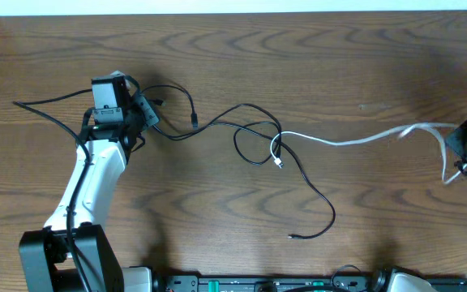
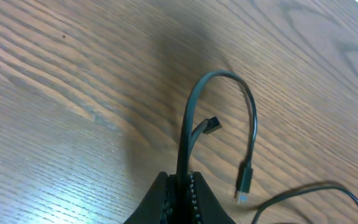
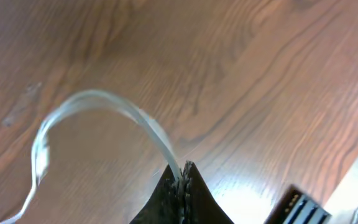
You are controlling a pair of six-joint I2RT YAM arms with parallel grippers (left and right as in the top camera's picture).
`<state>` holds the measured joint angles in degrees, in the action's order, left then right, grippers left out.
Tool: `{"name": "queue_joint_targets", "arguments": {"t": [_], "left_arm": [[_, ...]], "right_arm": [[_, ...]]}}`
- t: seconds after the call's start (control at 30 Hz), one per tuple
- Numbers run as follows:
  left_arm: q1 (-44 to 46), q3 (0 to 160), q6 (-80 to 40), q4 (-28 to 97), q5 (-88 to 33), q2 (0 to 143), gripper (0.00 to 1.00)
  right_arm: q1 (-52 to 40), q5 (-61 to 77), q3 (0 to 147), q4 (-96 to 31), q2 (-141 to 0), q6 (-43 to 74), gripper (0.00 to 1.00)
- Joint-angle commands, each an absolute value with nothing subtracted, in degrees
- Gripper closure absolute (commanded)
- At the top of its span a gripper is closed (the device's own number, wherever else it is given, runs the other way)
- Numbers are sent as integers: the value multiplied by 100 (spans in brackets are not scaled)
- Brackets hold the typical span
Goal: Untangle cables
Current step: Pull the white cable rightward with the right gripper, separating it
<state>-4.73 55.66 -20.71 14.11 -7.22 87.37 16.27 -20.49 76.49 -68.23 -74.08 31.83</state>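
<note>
A thin black cable [image 1: 302, 174] runs from the left across the table's middle in loops and ends in a plug at the front. A thin white cable [image 1: 355, 139] runs from the middle, where its plug crosses the black loops, to the far right. My left gripper [image 1: 136, 101] is shut on the black cable [image 2: 188, 124] near its left end; a black plug [image 2: 244, 179] lies beside it. My right gripper [image 1: 460, 146] is shut on the white cable [image 3: 129, 115], which arcs up from the jaws [image 3: 182, 177].
The wooden table [image 1: 242, 57] has a pale edge along the back. A thick black arm cable [image 1: 43, 109] trails left of my left arm. A black base rail [image 1: 282, 284] lies along the front edge.
</note>
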Motion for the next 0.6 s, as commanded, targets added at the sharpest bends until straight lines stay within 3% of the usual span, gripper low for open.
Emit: {"name": "queue_joint_targets", "arguments": {"t": [0.0,0.33,0.57], "left_arm": [[-480,5568,-2023,1431,-1258,8680,92],[-82,5568,-2040,1431,-1756,8680,91],[628,5568,-2040,1382,-1756,8678,91]], "right_arm": [[1640,-1553,7782,-6748,-7360,3092,99],[1459,-587,7780,-6447,-7363,2950,99],[790,-539,7780,-6123,-7367,2617,99]]}}
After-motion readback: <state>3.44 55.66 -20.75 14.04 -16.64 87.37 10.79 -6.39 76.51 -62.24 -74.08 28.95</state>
